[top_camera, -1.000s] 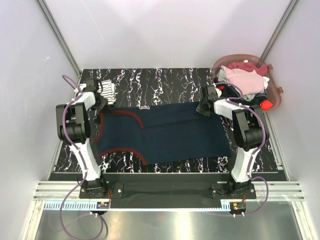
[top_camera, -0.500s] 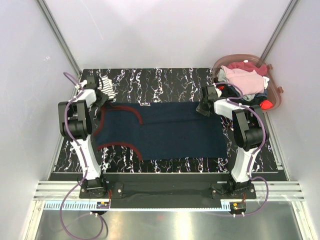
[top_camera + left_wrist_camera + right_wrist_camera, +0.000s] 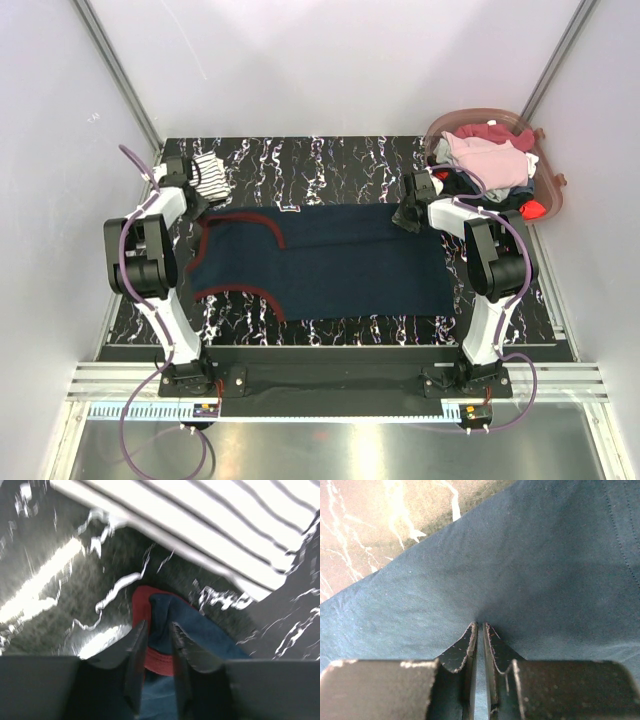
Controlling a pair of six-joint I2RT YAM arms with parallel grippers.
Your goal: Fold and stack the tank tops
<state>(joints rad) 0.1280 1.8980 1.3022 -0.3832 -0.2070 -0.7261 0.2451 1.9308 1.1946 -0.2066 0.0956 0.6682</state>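
So the left gripper [image 3: 155,645] is sitting narrow above the red-trimmed strap end of the navy tank top [image 3: 340,260], holding nothing. The right gripper [image 3: 481,630] is nipping a pucker of the same top at its far right corner, jaws nearly together. The top is lying stretched flat between the two of them on the marble table [image 3: 330,160], hem to the right. The striped tank top [image 3: 210,175] is bunched just past the navy one's far left strap, and a basket [image 3: 558,205] of other clothes is sitting off its right end. I'm guessing we're in the spread-out step, so next up is moving the left gripper up to the striped top, the right one staying put.
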